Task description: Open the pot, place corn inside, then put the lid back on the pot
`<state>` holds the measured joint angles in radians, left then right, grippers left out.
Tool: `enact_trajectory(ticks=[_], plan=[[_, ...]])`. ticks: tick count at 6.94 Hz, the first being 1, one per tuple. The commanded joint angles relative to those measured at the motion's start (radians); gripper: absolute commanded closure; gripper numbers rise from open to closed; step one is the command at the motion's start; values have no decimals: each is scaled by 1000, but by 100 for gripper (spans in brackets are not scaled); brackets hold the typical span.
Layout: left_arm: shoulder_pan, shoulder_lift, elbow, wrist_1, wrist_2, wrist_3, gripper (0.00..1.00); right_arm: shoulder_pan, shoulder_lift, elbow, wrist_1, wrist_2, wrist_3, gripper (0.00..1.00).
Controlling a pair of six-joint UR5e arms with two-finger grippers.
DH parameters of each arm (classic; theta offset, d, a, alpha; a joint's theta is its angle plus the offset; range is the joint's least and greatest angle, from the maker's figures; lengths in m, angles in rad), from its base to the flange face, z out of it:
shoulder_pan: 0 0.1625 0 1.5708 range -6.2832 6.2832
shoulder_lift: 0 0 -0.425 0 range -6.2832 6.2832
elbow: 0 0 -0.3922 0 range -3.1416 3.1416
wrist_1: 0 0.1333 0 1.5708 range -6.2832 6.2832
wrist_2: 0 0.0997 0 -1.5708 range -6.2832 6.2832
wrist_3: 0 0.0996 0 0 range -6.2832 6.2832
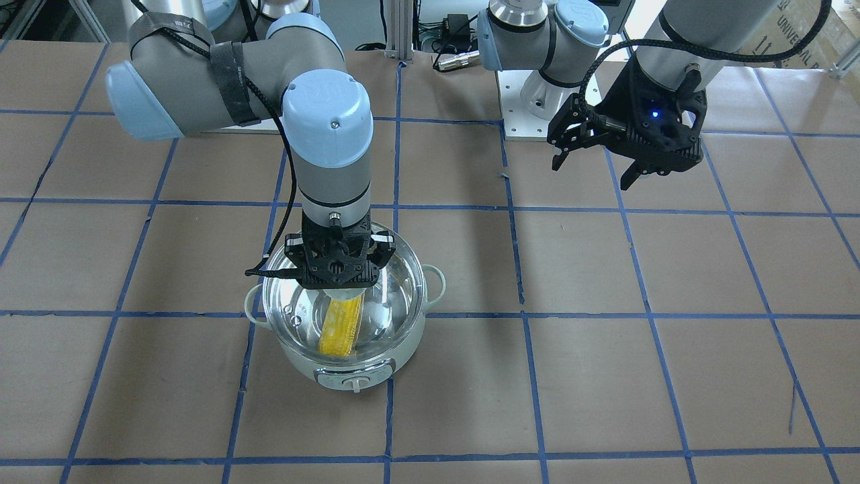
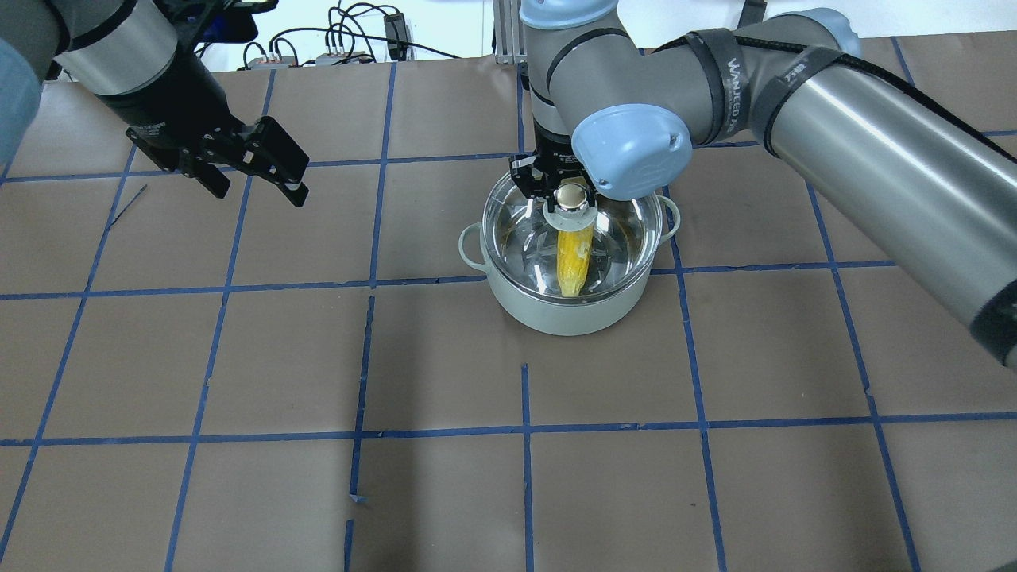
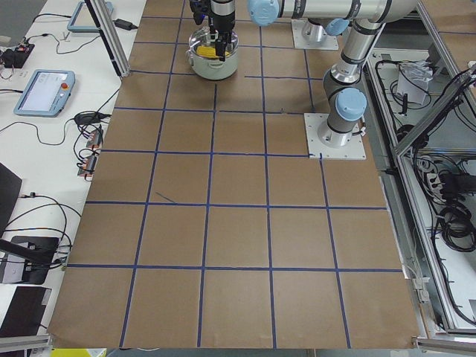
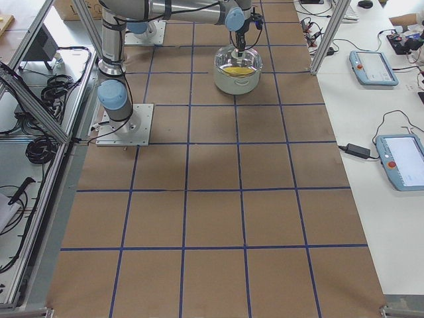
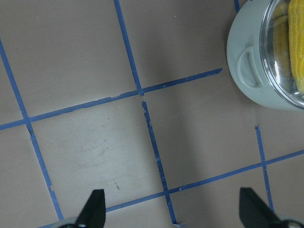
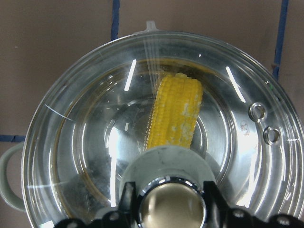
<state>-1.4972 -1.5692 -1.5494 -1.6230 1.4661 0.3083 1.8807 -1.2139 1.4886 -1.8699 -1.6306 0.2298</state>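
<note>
across the table, from the front-facing view, we find the lid [image 1: 295, 317] seated on the pot [image 1: 306, 370], with the corn [image 1: 341, 329] lying inside under the glass. from overhead, the right gripper [image 2: 570, 193] stands at the lid's knob [image 2: 574, 200]. the left gripper [image 2: 258, 193] hangs well apart, jaws spread. at the right wrist, we see both fingers [image 6: 127, 199] pressed against the knob's sides.

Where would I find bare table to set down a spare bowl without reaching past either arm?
The table is bare across the taped squares on the pot's control-panel side, and between the pot and the open left gripper. Crowded: over the pot, where the right gripper sits at the lid, corn beneath.
</note>
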Motion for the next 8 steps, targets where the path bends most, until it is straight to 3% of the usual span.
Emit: enact_trajectory(ticks=[1,3,8], plan=[[0,0,0,0,-1,0,0,0,1,-1,0,3,-15,16],[0,0,0,0,-1,0,0,0,2,-2,-2,5,-20,1],[0,0,-1,0,-1,0,0,-121,-56,-45,0,3,-120,0]])
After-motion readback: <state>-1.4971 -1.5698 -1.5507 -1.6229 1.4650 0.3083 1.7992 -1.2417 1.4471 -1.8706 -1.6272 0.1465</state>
